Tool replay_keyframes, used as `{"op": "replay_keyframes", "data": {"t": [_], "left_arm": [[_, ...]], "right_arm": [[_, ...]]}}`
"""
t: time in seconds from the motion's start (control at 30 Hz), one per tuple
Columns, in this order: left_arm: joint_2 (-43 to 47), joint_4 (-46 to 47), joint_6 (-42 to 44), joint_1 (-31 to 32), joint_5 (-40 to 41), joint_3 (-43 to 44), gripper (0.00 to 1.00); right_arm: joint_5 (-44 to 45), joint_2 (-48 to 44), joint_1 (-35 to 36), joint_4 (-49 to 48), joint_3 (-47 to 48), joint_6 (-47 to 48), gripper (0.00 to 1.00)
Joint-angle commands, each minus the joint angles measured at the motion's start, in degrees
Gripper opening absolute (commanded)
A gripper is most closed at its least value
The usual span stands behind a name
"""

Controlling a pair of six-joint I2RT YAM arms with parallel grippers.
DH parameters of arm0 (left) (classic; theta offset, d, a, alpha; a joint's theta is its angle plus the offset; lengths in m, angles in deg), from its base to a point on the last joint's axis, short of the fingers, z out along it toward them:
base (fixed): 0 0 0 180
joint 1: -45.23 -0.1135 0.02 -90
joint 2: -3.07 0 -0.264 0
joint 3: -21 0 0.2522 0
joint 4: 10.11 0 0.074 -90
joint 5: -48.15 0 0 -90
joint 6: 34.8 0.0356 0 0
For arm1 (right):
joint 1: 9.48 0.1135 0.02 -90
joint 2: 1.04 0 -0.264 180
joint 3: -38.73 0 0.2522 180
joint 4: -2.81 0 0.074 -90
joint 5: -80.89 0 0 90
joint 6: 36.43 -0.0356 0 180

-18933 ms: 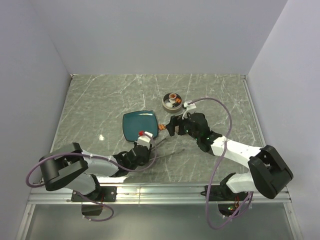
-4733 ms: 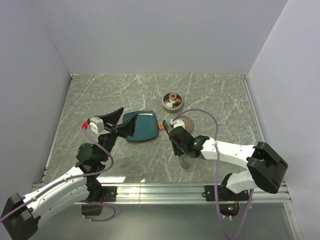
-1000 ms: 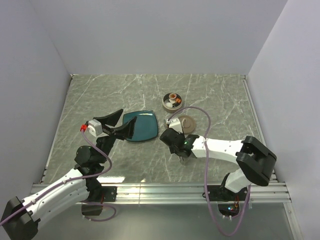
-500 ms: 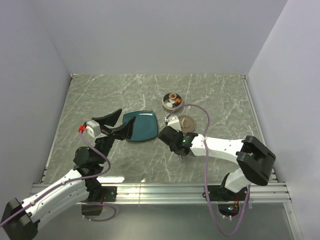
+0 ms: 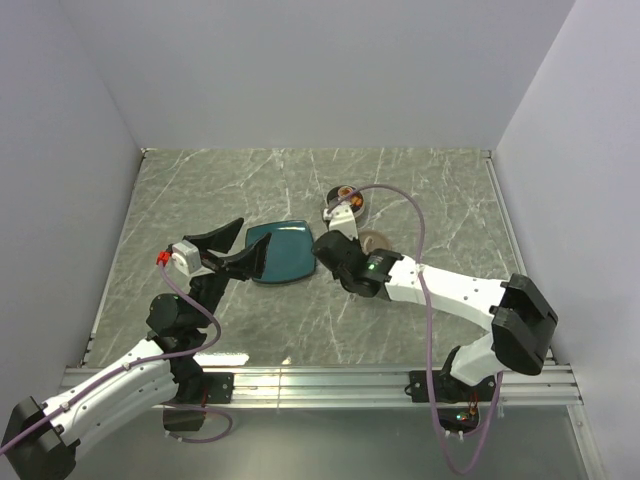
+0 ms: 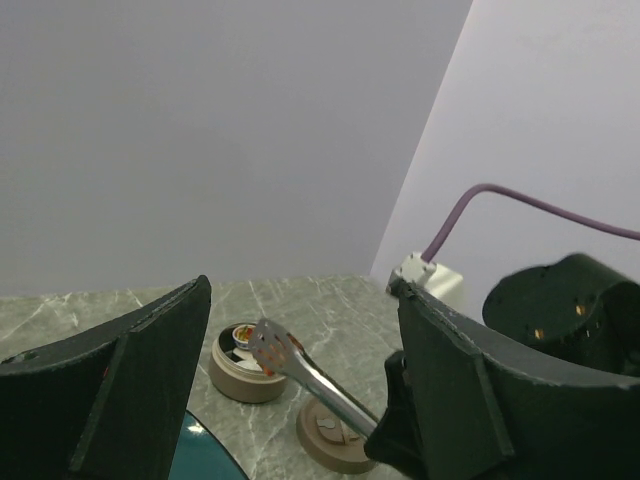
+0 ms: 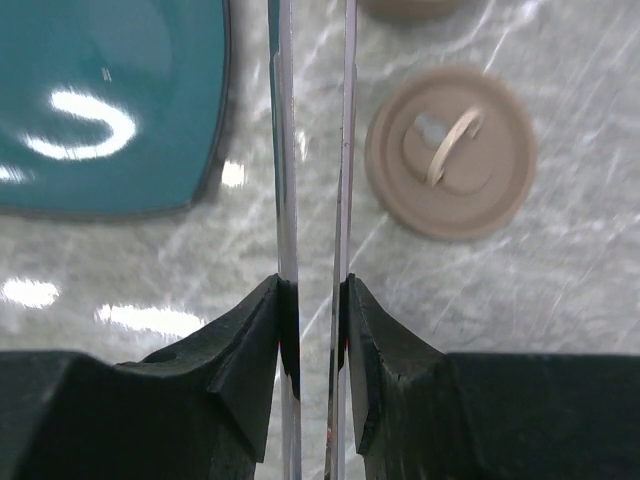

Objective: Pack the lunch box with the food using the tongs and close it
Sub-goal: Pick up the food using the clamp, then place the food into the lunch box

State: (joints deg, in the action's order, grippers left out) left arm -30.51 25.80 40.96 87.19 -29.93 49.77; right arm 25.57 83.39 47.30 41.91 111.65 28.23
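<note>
Two black fingers [image 7: 262,330] of the right gripper [image 7: 313,300] are clamped on the tongs [image 7: 288,150], whose thin metal arms are squeezed nearly parallel with a narrow gap between them. The tongs are extended forward between the teal plate [image 7: 100,100] on one side and the tan lid [image 7: 450,150] on the other, the lid being laid knob-up on the marble table [image 5: 200,190]. From the left wrist view, the spoon-shaped tip is seen against the rim of the lunch box [image 6: 235,380]; whether they touch cannot be told. The lunch box is set uncovered just beyond the lid, with food [image 6: 237,347] lying inside. The left gripper [image 5: 255,232] is spread wide with nothing held, raised above the table by the plate's left edge.
</note>
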Motion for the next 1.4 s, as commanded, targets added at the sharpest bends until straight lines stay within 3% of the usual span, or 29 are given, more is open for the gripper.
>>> {"op": "replay_keyframes", "data": {"t": [0.0,0.47,1.1,1.37], "left_arm": [[0.3,1.0,0.5,-0.3,0.9,-0.2,0.82],[0.1,0.4,1.8,-0.3,2.8,-0.3,0.82],[-1.4,0.8,2.4,-0.5,3.5,-0.2,0.82],[-1.8,1.0,2.4,-0.6,3.4,-0.1,0.82]], "right_arm": [[3.2,-1.5,-2.7,-2.5,4.6,3.5,0.31],[-4.3,4.3,-13.3,-7.7,7.2,8.8,0.31],[-6.9,9.3,-16.6,-9.6,6.6,9.4,0.32],[-6.8,8.7,-16.7,-9.7,6.0,9.3,0.43]]}}
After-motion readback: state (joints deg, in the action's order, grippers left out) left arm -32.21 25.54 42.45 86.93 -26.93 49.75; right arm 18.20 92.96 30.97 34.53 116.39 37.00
